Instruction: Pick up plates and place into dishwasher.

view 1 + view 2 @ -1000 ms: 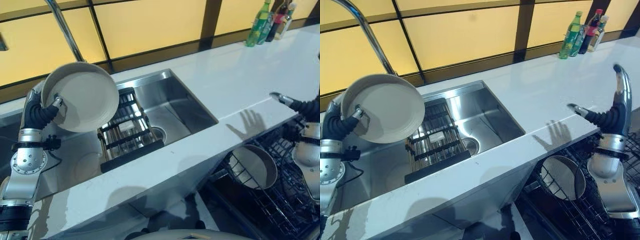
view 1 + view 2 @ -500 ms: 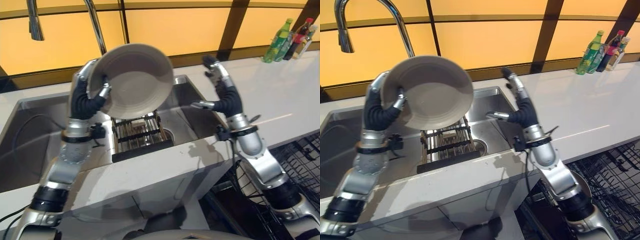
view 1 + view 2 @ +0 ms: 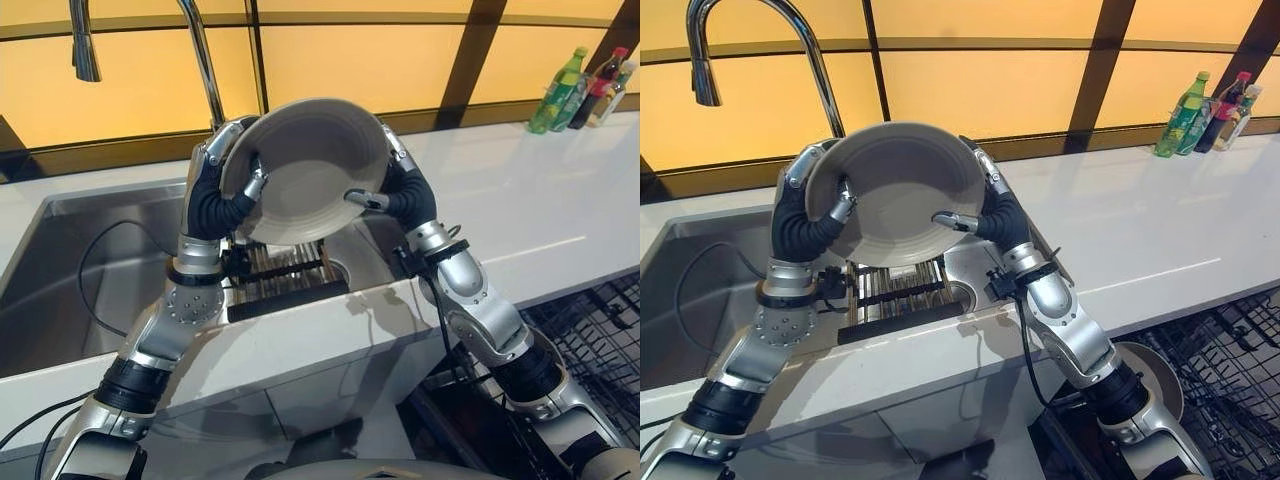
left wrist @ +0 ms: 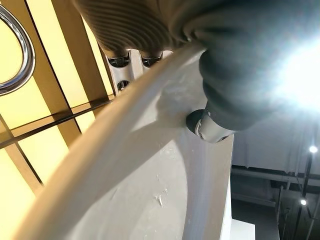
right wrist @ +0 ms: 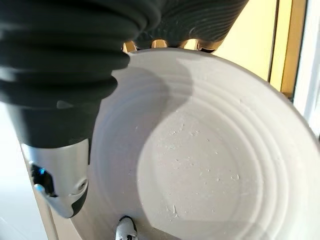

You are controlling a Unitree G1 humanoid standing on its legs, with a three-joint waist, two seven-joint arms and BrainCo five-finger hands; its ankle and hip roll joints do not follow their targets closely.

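Left hand point(image 3: 222, 190): fingers behind the rim, thumb on the face, clamped on the plate point(image 3: 310, 165). Right hand point(image 3: 395, 190): open at the opposite edge, not yet clamped, thumb over the face, fingers spread behind. Plate: grey-white, tilted nearly upright, face toward the camera, held in the air above the sink point(image 3: 70, 270). Below it: dark slatted rack point(image 3: 285, 275) in the sink. Faucet point(image 3: 200, 60) behind. White table point(image 3: 520, 200); bottles point(image 3: 575, 80) at its far corner. Dishwasher rack point(image 3: 595, 330), lower right; second plate point(image 3: 1155, 375) standing in it.
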